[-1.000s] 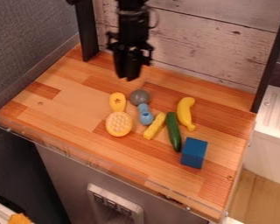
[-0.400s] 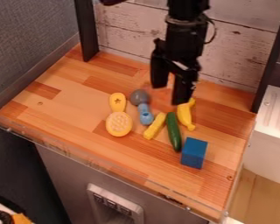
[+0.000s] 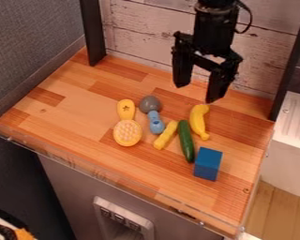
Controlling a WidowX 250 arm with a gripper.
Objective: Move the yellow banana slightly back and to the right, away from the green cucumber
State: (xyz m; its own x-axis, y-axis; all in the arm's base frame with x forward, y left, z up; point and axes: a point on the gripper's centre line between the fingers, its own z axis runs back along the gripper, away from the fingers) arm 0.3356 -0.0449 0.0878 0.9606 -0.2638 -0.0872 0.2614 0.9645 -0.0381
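The black gripper (image 3: 195, 93) hangs open over the back right part of the wooden counter, with nothing between its fingers. Just below its right finger lies a curved yellow banana (image 3: 198, 122). To the left of the banana are a dark green cucumber-like piece (image 3: 185, 140) and a short yellow stick (image 3: 166, 135). A blue toy with a grey round head (image 3: 153, 115) lies left of the stick. Farther left is an orange-yellow brush-shaped toy (image 3: 127, 132). A blue block (image 3: 207, 163) sits nearest the front right, beside the cucumber-like piece's lower end.
The wooden counter (image 3: 71, 103) has a clear raised lip (image 3: 108, 177) along its front. Whitewashed boards (image 3: 140, 35) stand behind it, between two black posts (image 3: 92, 33). A grey wall rises at the left, and a white unit (image 3: 293, 136) stands at the right.
From the upper left, the gripper has moved right, lately also upward, away from the banana. Its fingers, close together at first, now stand wide apart. The toys have kept their places.
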